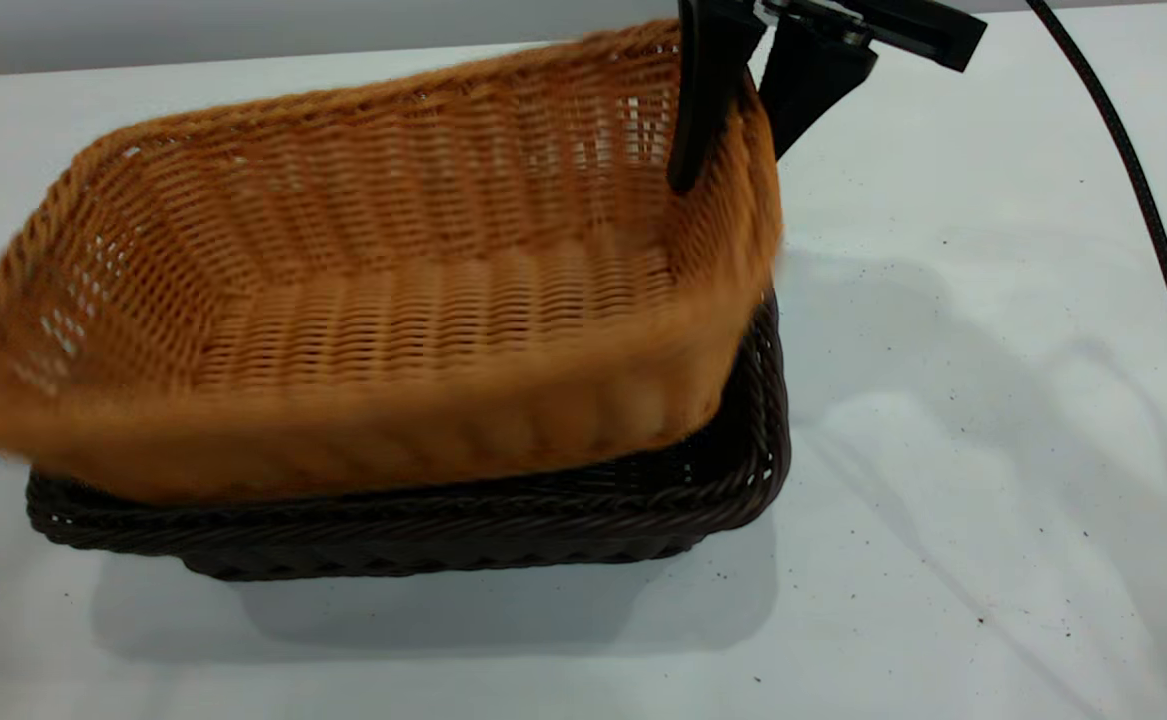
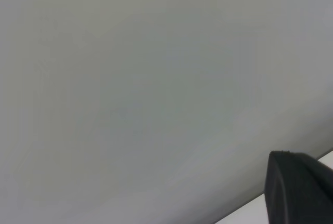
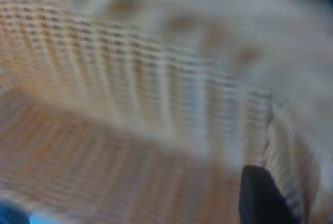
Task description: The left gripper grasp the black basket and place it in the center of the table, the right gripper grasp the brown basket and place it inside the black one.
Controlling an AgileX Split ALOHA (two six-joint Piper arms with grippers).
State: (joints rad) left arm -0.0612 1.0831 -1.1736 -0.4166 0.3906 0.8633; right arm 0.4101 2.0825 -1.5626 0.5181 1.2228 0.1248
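White table [image 1: 943, 420], smooth, a few tiny dark specks toward the near right; soft shadows lay right of the baskets. A pale grey wall ran along the far edge. A black cable [image 1: 1158, 240] curved down the right side.

Black basket [image 1: 543, 515] sat flat on the table, left of centre in the exterior view. Brown basket [image 1: 393, 300] sat tilted in it: near long side down inside the dark rim, far right corner raised.

Right gripper [image 1: 733, 150] pinched the brown basket's far right wall, one finger inside, one outside.

Left gripper [image 2: 299, 187]: only a dark tip showed in its wrist view, against plain grey; spread or pressed together, could not tell
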